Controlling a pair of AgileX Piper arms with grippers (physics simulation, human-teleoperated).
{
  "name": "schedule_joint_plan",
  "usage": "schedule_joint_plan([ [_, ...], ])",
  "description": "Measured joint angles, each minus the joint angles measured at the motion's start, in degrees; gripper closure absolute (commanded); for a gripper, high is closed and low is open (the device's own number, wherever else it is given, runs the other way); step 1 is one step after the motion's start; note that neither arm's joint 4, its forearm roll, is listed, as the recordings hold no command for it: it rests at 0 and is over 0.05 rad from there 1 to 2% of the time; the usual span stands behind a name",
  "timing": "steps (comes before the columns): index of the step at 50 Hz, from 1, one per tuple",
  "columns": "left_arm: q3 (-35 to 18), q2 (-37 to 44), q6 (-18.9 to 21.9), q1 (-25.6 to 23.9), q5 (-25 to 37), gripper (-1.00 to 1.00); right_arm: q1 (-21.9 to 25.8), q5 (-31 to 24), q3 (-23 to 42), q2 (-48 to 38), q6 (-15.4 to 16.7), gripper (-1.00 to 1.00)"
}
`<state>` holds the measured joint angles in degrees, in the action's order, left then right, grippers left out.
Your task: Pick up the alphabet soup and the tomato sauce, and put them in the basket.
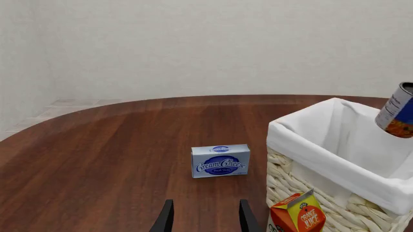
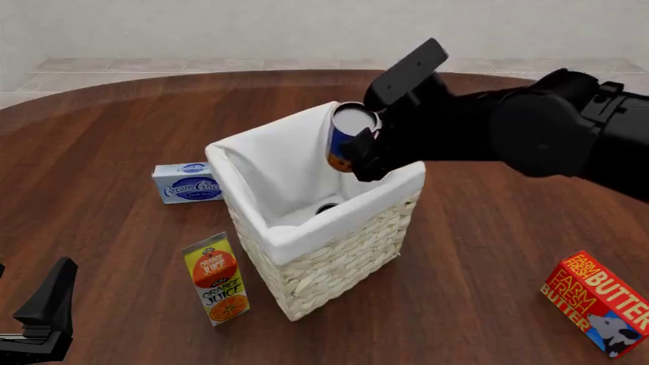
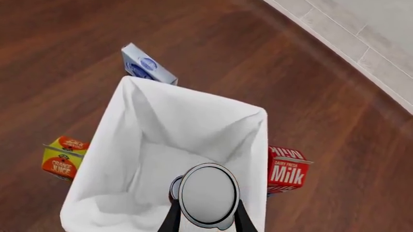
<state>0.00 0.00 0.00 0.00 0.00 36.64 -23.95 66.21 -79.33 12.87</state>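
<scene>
Right gripper (image 3: 205, 218) holds the alphabet soup can (image 2: 348, 138) over the basket (image 2: 335, 255).

The fingers pinch the can's sides; it hangs above the basket's 1 o'clock corner, long axis tilted, grey top toward 12 o'clock and up, orange base toward the lining. A second can (image 2: 327, 207), mostly hidden, lies in the basket's bottom. The left gripper (image 1: 203, 217) sits parted and empty at 7 o'clock, facing the cream cheese box (image 1: 220, 161). An orange juice carton (image 2: 217, 278) stands just beside the basket at 8 o'clock.
</scene>
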Motion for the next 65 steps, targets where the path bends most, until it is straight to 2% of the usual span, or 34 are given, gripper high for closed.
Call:
schedule_joint_plan([
  [45, 0.0, 0.0, 0.0, 0.0, 0.0, -1.0, 0.11, 2.38, -2.09, -3.67, 0.47, 1.0],
  [46, 0.0, 0.0, 0.0, 0.0, 0.0, -1.0, 0.09, 2.4, -2.11, -3.71, 0.48, -1.0],
  [65, 0.0, 0.0, 0.0, 0.0, 0.0, -1.0, -0.03, 2.37, -1.4, -3.83, -0.46, -1.0],
])
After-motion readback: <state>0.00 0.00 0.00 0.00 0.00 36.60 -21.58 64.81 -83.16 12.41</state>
